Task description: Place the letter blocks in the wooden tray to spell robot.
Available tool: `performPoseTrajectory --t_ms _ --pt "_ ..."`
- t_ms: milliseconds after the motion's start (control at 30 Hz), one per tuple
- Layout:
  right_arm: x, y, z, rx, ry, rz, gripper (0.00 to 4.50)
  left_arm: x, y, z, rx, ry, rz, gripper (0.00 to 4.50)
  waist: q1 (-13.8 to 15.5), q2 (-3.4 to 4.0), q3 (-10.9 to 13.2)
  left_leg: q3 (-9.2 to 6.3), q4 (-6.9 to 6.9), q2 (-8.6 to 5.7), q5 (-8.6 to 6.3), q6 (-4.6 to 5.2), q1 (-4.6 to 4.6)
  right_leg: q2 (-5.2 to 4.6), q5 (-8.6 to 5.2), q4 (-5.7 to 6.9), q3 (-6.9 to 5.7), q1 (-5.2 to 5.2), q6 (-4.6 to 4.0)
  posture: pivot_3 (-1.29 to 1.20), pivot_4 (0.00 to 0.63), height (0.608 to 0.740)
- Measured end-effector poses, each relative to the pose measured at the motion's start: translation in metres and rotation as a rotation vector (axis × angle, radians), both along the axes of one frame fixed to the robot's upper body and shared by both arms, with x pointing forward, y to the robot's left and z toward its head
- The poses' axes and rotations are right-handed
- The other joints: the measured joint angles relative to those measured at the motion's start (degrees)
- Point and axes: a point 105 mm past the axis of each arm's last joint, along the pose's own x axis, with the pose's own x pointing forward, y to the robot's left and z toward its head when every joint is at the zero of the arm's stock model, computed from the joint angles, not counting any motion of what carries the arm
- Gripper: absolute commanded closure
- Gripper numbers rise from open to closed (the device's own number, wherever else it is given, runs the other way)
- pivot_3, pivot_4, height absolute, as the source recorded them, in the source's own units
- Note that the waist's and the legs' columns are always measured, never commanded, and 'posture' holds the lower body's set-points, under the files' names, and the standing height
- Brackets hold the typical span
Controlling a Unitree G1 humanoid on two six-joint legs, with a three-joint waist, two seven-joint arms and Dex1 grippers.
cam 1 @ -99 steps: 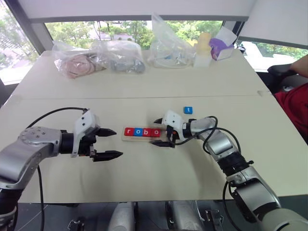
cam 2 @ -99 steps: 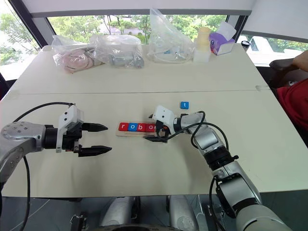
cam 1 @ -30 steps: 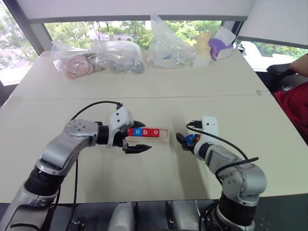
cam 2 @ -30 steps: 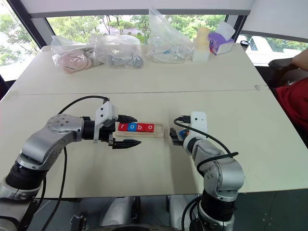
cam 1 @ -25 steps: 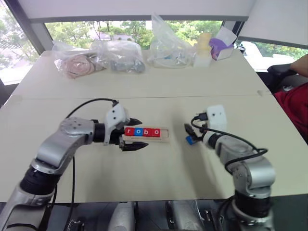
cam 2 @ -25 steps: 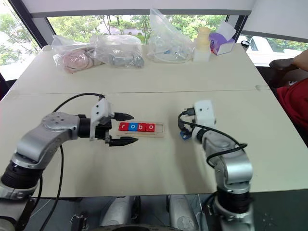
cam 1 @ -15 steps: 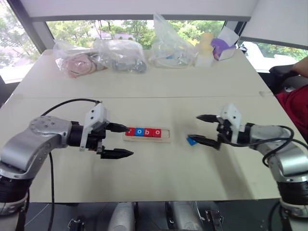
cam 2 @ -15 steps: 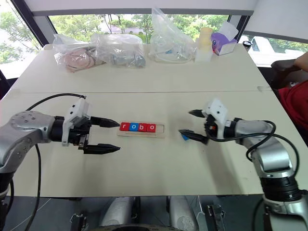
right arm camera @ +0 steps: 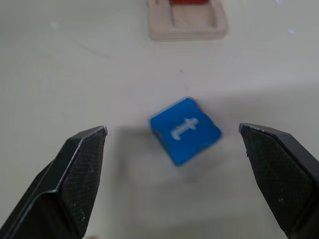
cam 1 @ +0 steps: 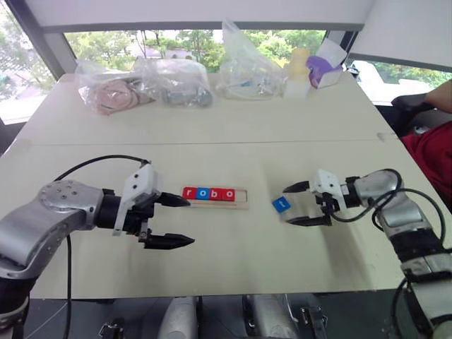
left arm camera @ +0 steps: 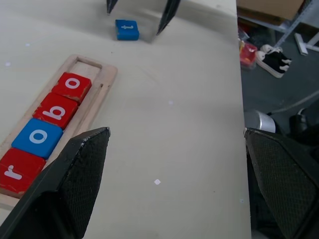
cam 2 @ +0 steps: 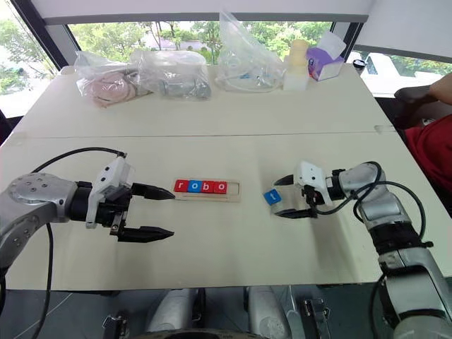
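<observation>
Pale-wood tray is sitting mid-table with four letter blocks already seated reading r, o, b, o (red, blue, red, red), leaving the end slot nearest the right arm open. Blue t block is lying loose on the table, well apart from the tray's open end and turned askew. Right gripper is hovering with fingers spread wide, the t block sitting just off its tips and not being held. Left gripper is also standing wide and holding nothing, off the tray's r end. Judging progress: four of five placed; what's left is grasping the t, squaring it up and dropping it into the last slot. Right wrist view is showing the t block rotated between the two fingers plus the bare end slot, which the head views are barely resolving. Left wrist view is giving the clearest read of the four letters and the t block beyond, with the other gripper's fingertips coming down beside it.
</observation>
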Motion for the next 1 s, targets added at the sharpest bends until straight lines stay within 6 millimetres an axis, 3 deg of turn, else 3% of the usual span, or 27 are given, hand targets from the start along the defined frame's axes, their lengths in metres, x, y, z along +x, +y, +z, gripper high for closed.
performPoseTrajectory --t_ms 100,133,200,367,567,700,767,1000 --pt "0.005 0.0 -0.006 -0.036 0.001 0.04 0.08 0.001 0.003 -0.001 0.01 0.004 0.019 0.0 0.02 0.0 0.0 -0.02 0.0 -0.01 0.0 0.0 0.0 0.0 0.0 0.06 0.0 -0.01 0.0 0.0 0.15 0.735" --pt "0.007 0.003 -0.007 -0.038 0.002 0.056 0.32 0.001 0.003 -0.001 0.013 0.004 0.024 0.0 0.02 0.0 0.0 -0.02 0.0 -0.01 0.0 0.0 0.0 0.0 0.0 0.07 0.0 -0.01 0.0 0.0 0.15 0.735" --pt "0.01 0.007 -0.007 -0.052 0.002 0.093 0.98 0.001 0.003 -0.001 0.013 0.002 0.028 0.0 -0.09 -0.01 0.0 -0.01 0.0 -0.01 0.0 -0.01 0.04 0.0 0.0 0.12 0.0 0.0 -0.01 0.0 0.15 0.735" --pt "0.008 0.01 -0.011 -0.045 0.041 0.137 3.4 0.003 0.004 -0.001 0.017 -0.001 0.043 0.0 -0.07 -0.01 0.0 -0.01 0.01 -0.01 0.01 -0.02 0.26 -0.01 0.0 0.18 0.01 0.2 -0.01 0.0 0.15 0.735" --pt "0.016 0.016 -0.005 0.01 0.048 0.055 3.39 0.005 0.011 -0.002 0.031 0.004 0.07 0.0 -0.15 0.04 0.03 0.04 0.0 0.0 0.03 -0.05 0.44 -0.02 0.0 0.31 0.06 0.26 -0.05 0.0 0.15 0.735" --pt "0.025 0.05 0.03 0.133 -0.003 0.012 3.39 0.009 0.015 -0.002 0.029 -0.006 0.088 0.0 -0.02 0.09 0.06 -0.03 -0.04 0.01 0.04 -0.06 0.42 -0.01 0.0 0.37 0.07 0.21 -0.06 0.0 0.15 0.735" --pt "0.027 0.062 0.037 0.144 -0.01 -0.012 3.39 0.011 0.016 -0.002 0.034 -0.012 0.093 0.0 0.06 0.08 0.06 -0.04 -0.06 0.0 0.03 -0.07 0.39 -0.02 0.0 0.35 0.05 0.21 -0.06 0.0 0.15 0.735" --pt "0.036 0.076 0.028 0.067 -0.005 -0.089 3.39 0.013 0.015 -0.004 0.035 -0.025 0.085 0.0 0.2 0.08 0.06 0.0 0.0 -0.08 0.03 -0.07 0.09 -0.1 0.01 0.29 0.03 -0.03 -0.03 0.0 0.15 0.735"
